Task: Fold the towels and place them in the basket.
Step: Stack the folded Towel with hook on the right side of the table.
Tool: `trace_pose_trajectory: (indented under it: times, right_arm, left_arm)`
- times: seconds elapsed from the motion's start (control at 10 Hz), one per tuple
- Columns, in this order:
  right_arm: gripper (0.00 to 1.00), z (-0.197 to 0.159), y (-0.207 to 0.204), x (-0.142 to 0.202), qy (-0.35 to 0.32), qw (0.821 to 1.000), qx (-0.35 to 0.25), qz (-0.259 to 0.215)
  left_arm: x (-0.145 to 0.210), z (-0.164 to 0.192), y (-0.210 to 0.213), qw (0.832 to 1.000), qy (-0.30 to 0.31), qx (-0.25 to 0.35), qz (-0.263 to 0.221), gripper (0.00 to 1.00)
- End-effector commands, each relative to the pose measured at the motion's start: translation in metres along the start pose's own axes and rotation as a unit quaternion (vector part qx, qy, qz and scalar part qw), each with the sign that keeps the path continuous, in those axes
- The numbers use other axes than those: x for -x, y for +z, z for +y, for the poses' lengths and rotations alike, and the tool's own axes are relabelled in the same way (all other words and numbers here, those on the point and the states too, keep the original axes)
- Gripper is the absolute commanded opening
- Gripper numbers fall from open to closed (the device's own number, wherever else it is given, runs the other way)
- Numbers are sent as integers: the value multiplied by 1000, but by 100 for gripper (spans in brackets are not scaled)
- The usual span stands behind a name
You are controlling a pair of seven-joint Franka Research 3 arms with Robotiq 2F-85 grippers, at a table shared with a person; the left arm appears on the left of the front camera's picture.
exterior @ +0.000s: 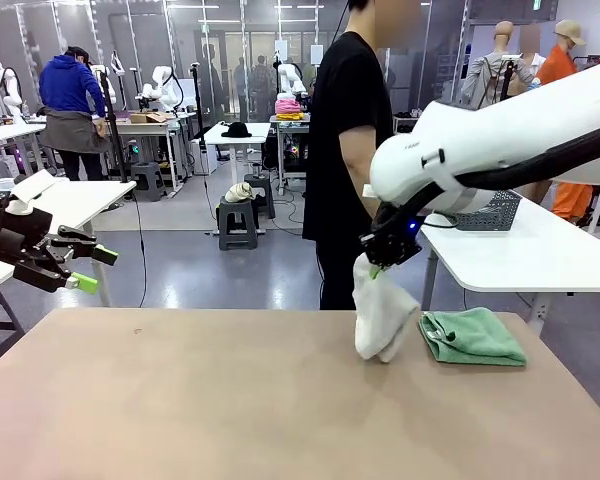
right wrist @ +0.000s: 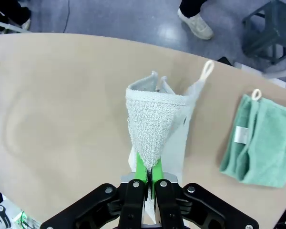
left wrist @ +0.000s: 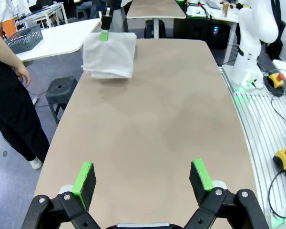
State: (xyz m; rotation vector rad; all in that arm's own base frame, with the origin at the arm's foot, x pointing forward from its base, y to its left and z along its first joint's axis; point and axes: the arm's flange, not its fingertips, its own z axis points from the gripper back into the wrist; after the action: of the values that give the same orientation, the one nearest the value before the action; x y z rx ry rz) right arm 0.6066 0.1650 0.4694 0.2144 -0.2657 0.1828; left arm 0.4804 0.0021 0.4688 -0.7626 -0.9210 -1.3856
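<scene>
Pinching the cream-white towel at its top, the right end effector is closed on it, the cloth hanging down to the tabletop | mint green towel lying folded just beside it | left end effector wide, holding nothing, above bare tabletop.

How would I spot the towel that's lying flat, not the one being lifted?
Look at the far right part of the tan table. Beside the hanging cream-white terry towel pinched in the right claw lies a folded mint green terry towel. It alone is green and rests flat.
</scene>
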Motion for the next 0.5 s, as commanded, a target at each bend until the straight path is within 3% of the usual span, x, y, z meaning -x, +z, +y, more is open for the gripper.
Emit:
trace_pose_trajectory:
  times: [0.0, 0.4]
  right_arm:
    - [5, -12, 21, -10, 2, 1000, -1, 12]
    - [5, -62, 69, -33, -48, 999, 21, 13]
  left_arm:
    - [-2, 0, 1, 1000, 1, 1, -3, 100]
    - [-2, 0, 1, 1000, 1, 1, -3, 100]
